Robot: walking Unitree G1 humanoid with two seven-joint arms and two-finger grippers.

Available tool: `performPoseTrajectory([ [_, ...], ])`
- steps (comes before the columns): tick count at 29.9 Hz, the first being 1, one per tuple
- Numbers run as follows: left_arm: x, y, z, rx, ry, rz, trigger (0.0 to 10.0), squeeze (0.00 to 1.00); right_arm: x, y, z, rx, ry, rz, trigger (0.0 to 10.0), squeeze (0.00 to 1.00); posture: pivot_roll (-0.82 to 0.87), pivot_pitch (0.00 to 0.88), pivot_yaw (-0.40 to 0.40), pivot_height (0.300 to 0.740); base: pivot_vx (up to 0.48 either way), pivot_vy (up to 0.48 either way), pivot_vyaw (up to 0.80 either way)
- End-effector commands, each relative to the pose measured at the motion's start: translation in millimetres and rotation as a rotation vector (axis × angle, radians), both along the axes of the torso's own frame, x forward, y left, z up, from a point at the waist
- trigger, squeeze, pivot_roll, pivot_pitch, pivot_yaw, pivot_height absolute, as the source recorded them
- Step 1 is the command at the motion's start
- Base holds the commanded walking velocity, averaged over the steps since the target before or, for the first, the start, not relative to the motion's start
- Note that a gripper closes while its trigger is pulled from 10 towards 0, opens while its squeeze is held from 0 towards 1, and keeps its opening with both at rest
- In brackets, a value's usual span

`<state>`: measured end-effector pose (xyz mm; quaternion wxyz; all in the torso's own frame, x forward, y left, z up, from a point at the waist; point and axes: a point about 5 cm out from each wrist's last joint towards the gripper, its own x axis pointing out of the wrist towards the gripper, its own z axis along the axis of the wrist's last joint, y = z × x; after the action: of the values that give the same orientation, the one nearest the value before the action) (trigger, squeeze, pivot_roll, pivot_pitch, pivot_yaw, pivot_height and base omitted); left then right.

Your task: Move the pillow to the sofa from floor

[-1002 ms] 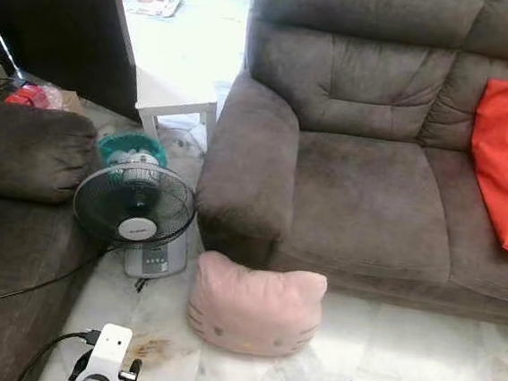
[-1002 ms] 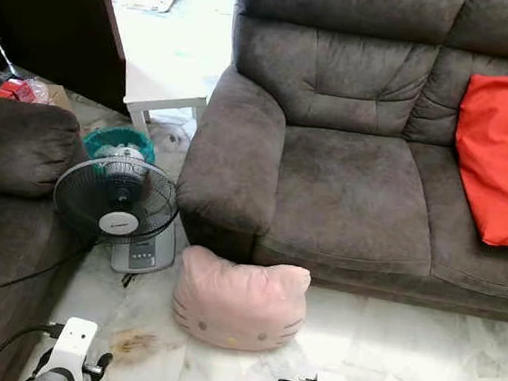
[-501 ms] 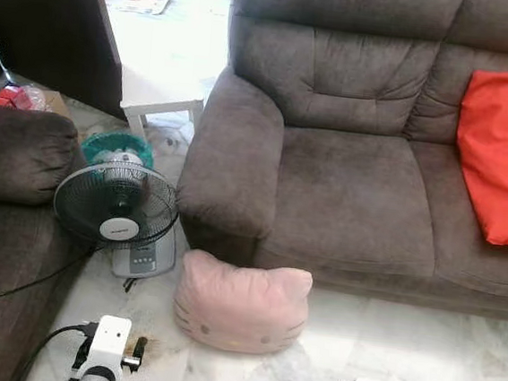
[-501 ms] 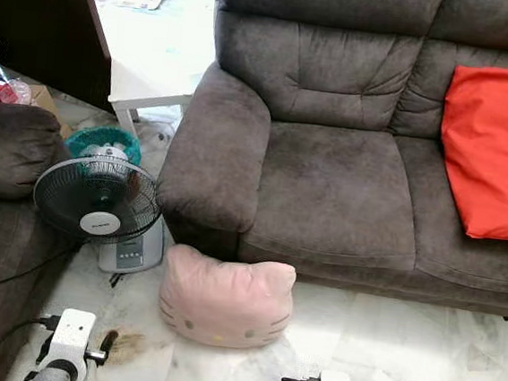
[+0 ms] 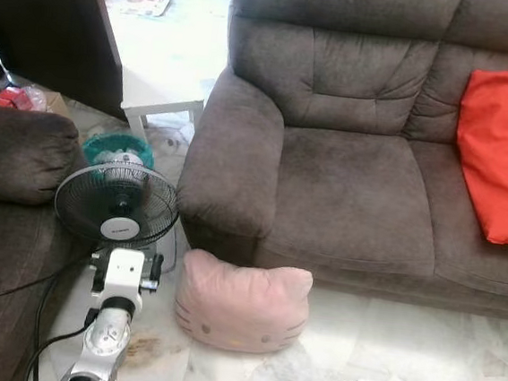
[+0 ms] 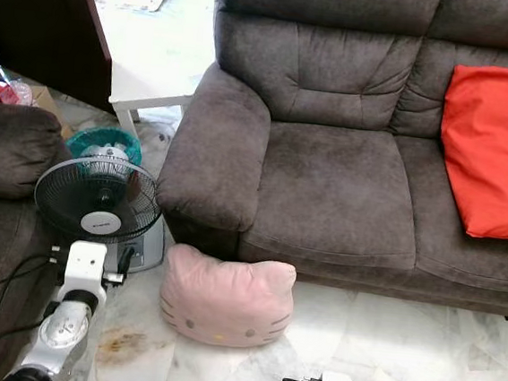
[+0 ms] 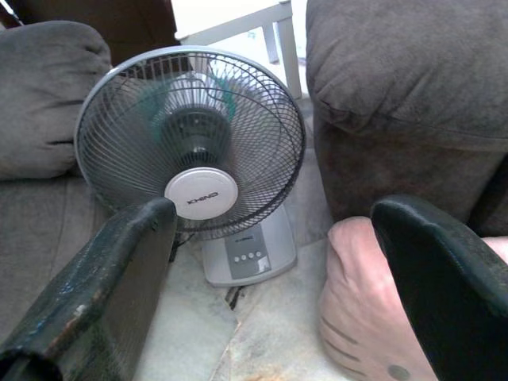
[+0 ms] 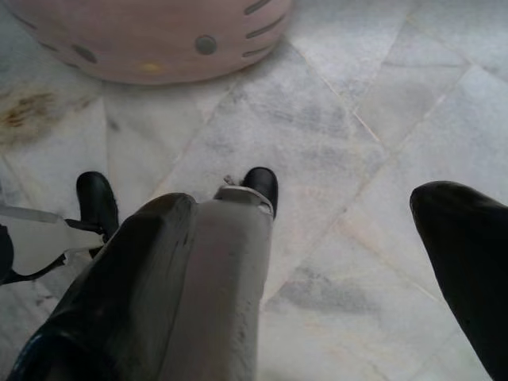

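— Where the sofa (image 5: 352,200) front meets the marble floor (image 5: 419,350), what lies there?
— Pink cat-face pillow (image 5: 241,301), on the floor, its back against the sofa base just below the armrest (image 5: 229,166). Face side turned toward the camera.
— Left arm?
— Raised beside the pillow, on its left, in front of the fan (image 5: 118,204). Left claw (image 7: 270,278) spread wide: one finger (image 7: 95,294) lies in front of the fan's grille, the other over the pillow's edge. Touching nothing, as far as the wrist view shows.
— Right claw?
— Right claw (image 8: 333,262) low over bare marble, fingers apart, pinching nothing. Pillow's whiskered underside sits beyond it, apart from the fingertips.
— Anything else on the sofa?
— Red cushion (image 5: 502,151) on the right seat, leaning on the backrest. Seat nearest the armrest is bare.
— Around the fan?
— Second dark sofa (image 5: 12,176) to its left, a teal basket (image 5: 119,146) behind it, a white worktop (image 5: 161,82) farther back. Brown stain (image 6: 118,344) on the floor near the left arm.
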<state>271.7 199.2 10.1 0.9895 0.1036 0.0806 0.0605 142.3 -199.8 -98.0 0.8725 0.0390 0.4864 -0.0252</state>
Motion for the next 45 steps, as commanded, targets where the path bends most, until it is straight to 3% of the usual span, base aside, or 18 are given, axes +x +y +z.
performPoseTrajectory([
  [1, -1.0, 2.6, -1.4, 0.004, 0.014, 0.010, 10.0, 0.00, -5.0, 0.5, -2.0, 0.007, 0.015, -0.014, 10.0, 0.00, 0.12, 0.106, -0.022, 0.740, 0.000, 0.000, 0.00],
  [18, -1.0, 2.6, -1.4, 0.004, 0.014, 0.010, 10.0, 0.00, -5.0, 0.5, -2.0, 0.007, 0.015, -0.014, 10.0, 0.00, 0.12, 0.106, -0.022, 0.740, 0.000, 0.000, 0.00],
  [19, 4.4, 0.0, 8.1, 0.011, -0.045, 0.007, 10.0, 0.00, -4.9, 0.2, -1.8, 0.004, 0.009, -0.022, 10.0, 0.00, 0.12, 0.106, -0.022, 0.740, 0.000, 0.000, 0.00],
  [20, 4.4, 0.0, 8.1, 0.011, -0.045, 0.007, 10.0, 0.00, -4.9, 0.2, -1.8, 0.004, 0.009, -0.022, 10.0, 0.00, 0.12, 0.106, -0.022, 0.740, 0.000, 0.000, 0.00],
  [21, 12.6, -7.5, 37.1, 0.033, -0.191, -0.049, 10.0, 0.00, 54.5, 1.3, 31.6, -0.013, -0.322, -0.037, 10.0, 0.00, 0.10, 0.049, -0.010, 0.740, 0.000, 0.000, 0.00],
  [22, 13.6, -13.7, 57.8, 0.046, -0.289, -0.087, 10.0, 0.00, 92.7, 2.8, 64.2, -0.031, -0.560, -0.047, 10.0, 0.00, 0.10, 0.049, -0.011, 0.740, 0.000, 0.000, 0.00],
  [23, 13.6, -13.7, 57.8, 0.046, -0.289, -0.087, 10.0, 0.00, 92.7, 2.8, 64.2, -0.031, -0.560, -0.047, 10.0, 0.00, 0.10, 0.049, -0.011, 0.740, 0.000, 0.000, 0.00],
  [24, 12.5, -18.0, 71.1, 0.054, -0.347, -0.112, 10.0, 0.00, 114.7, 4.7, 87.4, -0.041, -0.701, -0.055, 10.0, 0.00, 0.10, 0.048, -0.012, 0.740, 0.000, 0.000, 0.00],
  [26, 11.6, -20.5, 77.8, 0.056, -0.375, -0.125, 10.0, 0.00, 124.0, 5.7, 97.0, -0.058, -0.747, -0.054, 10.0, 0.00, 0.11, 0.049, -0.013, 0.740, 0.000, 0.000, 0.00],
  [30, 11.6, -21.6, 78.6, 0.053, -0.378, -0.127, 10.0, 0.00, 121.4, 4.8, 90.0, -0.085, -0.688, -0.040, 10.0, 0.00, 0.11, 0.055, -0.014, 0.740, 0.000, 0.000, 0.00],
  [33, 11.8, -21.6, 79.2, 0.053, -0.379, -0.127, 10.0, 0.00, 122.2, 4.1, 91.8, -0.086, -0.702, -0.046, 10.0, 0.00, 0.11, 0.066, -0.014, 0.740, 0.000, 0.000, 0.00],
  [36, 12.3, -21.3, 80.7, 0.053, -0.380, -0.125, 10.0, 0.00, 127.0, 1.9, 101.1, -0.080, -0.769, -0.072, 10.0, 0.00, 0.11, 0.072, -0.014, 0.740, 0.000, 0.000, 0.00],
  [38, 8.5, -20.9, 87.5, 0.055, -0.370, -0.117, 10.0, 0.00, 131.5, 1.3, 117.9, -0.087, -0.896, -0.077, 10.0, 0.00, 0.11, 0.080, -0.019, 0.740, 0.000, 0.000, 0.00],
  [40, 7.3, -21.0, 89.3, 0.056, -0.367, -0.117, 10.0, 0.00, 131.8, 1.5, 121.2, -0.089, -0.919, -0.075, 10.0, 0.00, 0.11, 0.080, -0.019, 0.740, 0.000, 0.000, 0.00],
  [45, -1.4, -12.5, 98.5, 0.062, -0.383, -0.078, 10.0, 0.00, 122.1, -2.6, 150.9, -0.105, -1.090, -0.063, 10.0, 0.00, 0.12, 0.098, -0.034, 0.740, 0.000, 0.000, 0.00],
])
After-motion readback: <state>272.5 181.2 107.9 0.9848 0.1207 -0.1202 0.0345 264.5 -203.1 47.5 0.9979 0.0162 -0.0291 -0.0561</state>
